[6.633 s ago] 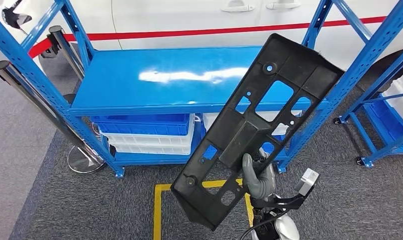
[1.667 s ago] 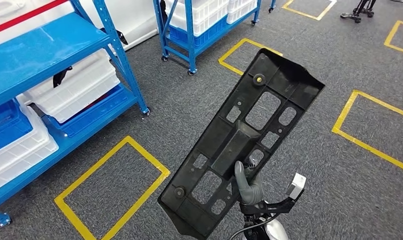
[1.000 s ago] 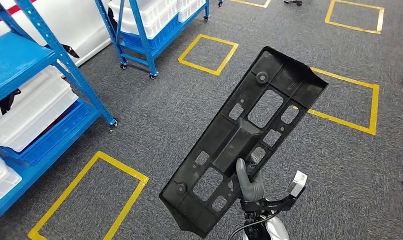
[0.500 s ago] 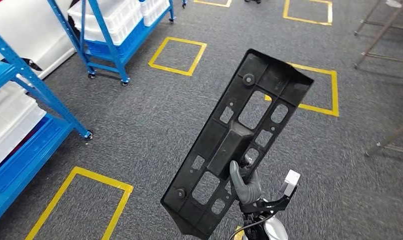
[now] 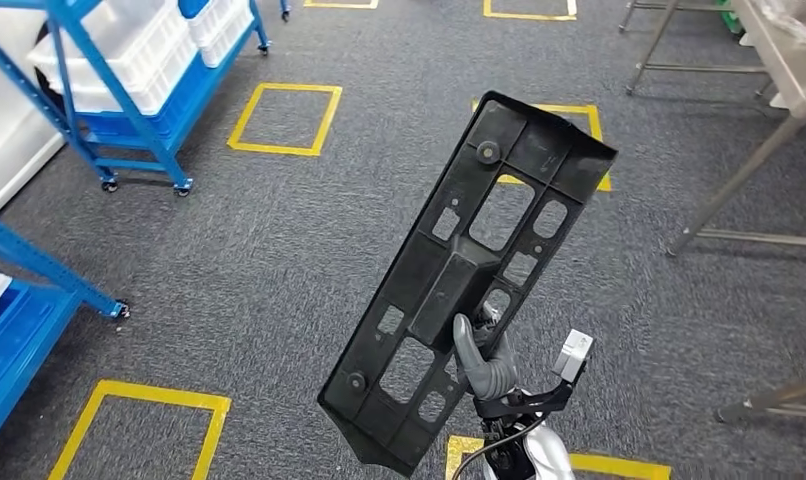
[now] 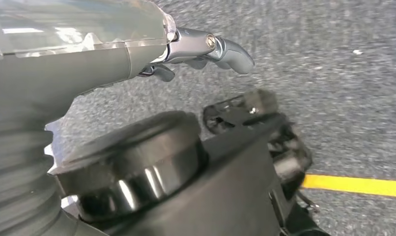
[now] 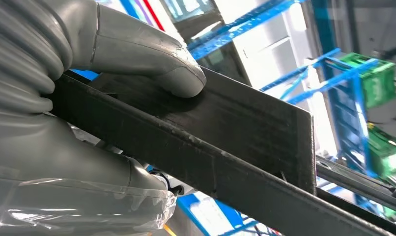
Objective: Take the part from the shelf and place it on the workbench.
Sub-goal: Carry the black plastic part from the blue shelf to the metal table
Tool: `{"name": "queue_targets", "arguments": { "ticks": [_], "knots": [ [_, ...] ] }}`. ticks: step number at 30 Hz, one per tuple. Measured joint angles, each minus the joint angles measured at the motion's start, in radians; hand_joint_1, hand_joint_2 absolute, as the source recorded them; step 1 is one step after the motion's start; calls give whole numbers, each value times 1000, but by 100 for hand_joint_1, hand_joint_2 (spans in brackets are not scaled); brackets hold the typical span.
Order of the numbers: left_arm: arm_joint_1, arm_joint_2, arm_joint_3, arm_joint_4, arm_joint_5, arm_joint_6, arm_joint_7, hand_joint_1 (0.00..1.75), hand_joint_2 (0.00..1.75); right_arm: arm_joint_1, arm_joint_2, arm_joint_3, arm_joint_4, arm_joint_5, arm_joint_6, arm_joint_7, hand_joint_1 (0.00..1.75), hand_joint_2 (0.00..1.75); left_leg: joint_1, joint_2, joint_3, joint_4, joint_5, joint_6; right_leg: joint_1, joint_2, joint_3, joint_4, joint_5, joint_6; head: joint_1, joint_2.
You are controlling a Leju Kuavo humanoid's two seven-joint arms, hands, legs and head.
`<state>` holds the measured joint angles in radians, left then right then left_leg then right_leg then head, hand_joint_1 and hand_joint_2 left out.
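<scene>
From my head view, my right hand [image 5: 484, 362] sits low in the middle of the frame and grips the black part [image 5: 469, 270] near its lower end. The part is long and flat. It stretches up and to the right, from the bottom middle toward the upper right of the frame. The grey desk [image 5: 784, 60] is in the top right corner, well apart from the part, with its metal legs below it. I think I must carry the part up that way. The floor [image 5: 229, 250] is grey carpet with yellow squares, and a blue shelf [image 5: 129, 80] stands at the upper left.

From my left wrist view, my left hand [image 6: 206, 49] hangs over the carpet. Its fingers are curled in and hold nothing.

From my right wrist view, my thumb [image 7: 152, 59] presses flat on the part's dark edge.
</scene>
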<state>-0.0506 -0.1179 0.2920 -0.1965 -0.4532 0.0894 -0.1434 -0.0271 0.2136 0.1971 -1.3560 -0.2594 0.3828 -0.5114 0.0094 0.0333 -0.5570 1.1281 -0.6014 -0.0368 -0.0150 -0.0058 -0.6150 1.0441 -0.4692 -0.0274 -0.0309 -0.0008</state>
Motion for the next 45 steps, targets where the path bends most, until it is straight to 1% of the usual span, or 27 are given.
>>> {"name": "queue_targets", "arguments": {
  "ticks": [2,3,4,6,7,9,11,12,13,14,16,18,19,20,23,25,27,29,31,33,34,36,38,40,42,43,45],
  "knots": [
    [3,1,5,0,1,3,-15,0,175,-2,0,8,5,-6,2,-1,175,175,1,-23,-66,137,-52,1,3,23,0,0,1,-3,0,0],
    [4,1,8,0,2,5,-23,0,175,-2,0,11,9,-8,4,-1,175,175,0,-26,-86,171,-54,3,5,36,0,1,1,-4,0,0],
    [5,2,11,0,3,7,-32,0,175,-2,-1,14,12,-9,6,-1,175,175,0,-28,-88,166,-34,6,6,50,1,1,1,-4,0,0],
    [6,3,16,0,4,11,-44,0,175,-3,-1,22,15,-12,11,-2,175,175,1,-48,-45,50,45,15,6,77,4,3,1,-4,0,0],
    [6,4,19,0,4,12,-48,0,175,-5,-1,26,16,-15,14,-2,175,175,1,-73,-17,-19,77,19,7,88,4,4,2,-2,0,0],
    [6,6,22,0,0,13,-50,0,175,-9,-1,33,17,-20,17,-6,175,175,-1,-110,16,-101,103,25,3,110,-3,4,7,8,0,0],
    [5,7,23,0,-8,13,-48,0,175,-9,-3,35,18,-25,18,-13,175,175,-4,-106,21,-116,103,31,-3,130,-10,-1,16,23,0,0],
    [4,7,23,0,-13,13,-44,0,175,-7,-4,35,18,-27,17,-16,175,175,-3,-95,22,-122,108,36,-4,127,-13,-1,16,29,0,0],
    [4,8,23,0,-17,12,-39,0,175,-7,-6,35,19,-30,16,-19,175,175,-3,-83,24,-130,114,41,-2,108,-19,11,6,33,1,0],
    [5,8,23,0,-21,12,-33,0,175,-8,-8,35,19,-33,14,-20,175,175,-2,-69,25,-137,120,47,0,81,-33,41,-16,36,3,0],
    [8,8,23,0,-27,11,-23,0,175,-10,-10,36,21,-39,12,-21,175,175,-4,-41,23,-142,124,53,3,27,-84,157,-85,39,6,0],
    [10,9,23,0,-31,10,-13,0,175,-9,-12,36,25,-43,10,-22,175,175,-7,-12,20,-140,124,55,2,14,-126,258,-123,42,6,0],
    [10,9,23,0,-34,10,-9,0,175,-8,-13,36,27,-45,9,-23,175,175,-8,1,19,-139,123,55,2,12,-122,261,-115,43,6,0],
    [9,9,23,0,-38,10,-6,0,175,-7,-15,36,28,-48,8,-24,175,175,-8,14,19,-139,122,55,2,6,-98,223,-91,42,6,0],
    [6,9,21,0,-52,9,-2,0,175,-9,-16,35,29,-57,5,-31,175,175,-13,44,23,-134,116,47,11,-43,17,22,-18,32,6,0],
    [5,11,21,0,-60,9,-2,0,175,-9,-16,35,29,-61,3,-34,175,175,-17,61,24,-131,113,38,19,-52,35,-20,-15,23,6,0],
    [2,14,20,0,-67,7,-1,0,175,-6,-17,34,28,-62,1,-34,175,175,-16,74,26,-129,108,29,17,-29,32,-23,-9,13,6,0],
    [-1,17,19,0,-72,6,-3,0,175,-3,-17,33,25,-63,-1,-34,175,175,-11,42,13,-92,77,18,11,-10,33,-30,-2,3,5,0],
    [-2,21,18,0,-74,4,-4,0,175,-1,-17,31,23,-64,-1,-35,175,175,-5,-9,-36,24,12,10,9,8,32,-32,1,-3,5,0],
    [-1,24,18,0,-75,2,-5,0,175,4,-17,30,23,-65,-1,-35,175,175,-3,-24,-92,146,-33,6,10,31,30,-29,3,-5,5,0],
    [-2,26,17,0,-75,1,-6,0,175,7,-17,29,23,-65,-1,-35,175,175,-3,-26,-100,163,-28,6,10,43,29,-27,3,-6,5,0],
    [-2,29,16,0,-75,0,-7,0,175,12,-17,27,23,-66,0,-35,175,175,-1,-36,-62,79,36,9,10,69,29,-22,3,-5,5,0],
    [-1,33,15,0,-75,-1,-8,0,175,12,-17,27,22,-67,1,-35,175,175,3,-79,-1,-56,92,16,9,95,25,-18,4,0,5,0],
    [-1,35,15,0,-76,-1,-8,0,175,13,-17,26,22,-69,3,-36,175,175,2,-108,23,-116,103,23,7,115,16,-17,9,12,5,0],
    [-3,36,14,0,-79,-2,-9,0,175,18,-17,25,21,-71,6,-37,175,175,2,-92,24,-125,108,33,4,131,7,-18,15,26,5,0],
    [-3,37,13,0,-81,-2,-9,0,175,20,-18,24,21,-71,8,-37,175,175,3,-81,25,-131,112,39,5,121,3,-13,11,32,6,0],
    [-1,38,13,0,-82,-2,-11,0,175,21,-19,24,21,-72,12,-39,175,175,6,-54,26,-143,121,53,9,70,-25,48,-32,40,11,0]
  ]
}}
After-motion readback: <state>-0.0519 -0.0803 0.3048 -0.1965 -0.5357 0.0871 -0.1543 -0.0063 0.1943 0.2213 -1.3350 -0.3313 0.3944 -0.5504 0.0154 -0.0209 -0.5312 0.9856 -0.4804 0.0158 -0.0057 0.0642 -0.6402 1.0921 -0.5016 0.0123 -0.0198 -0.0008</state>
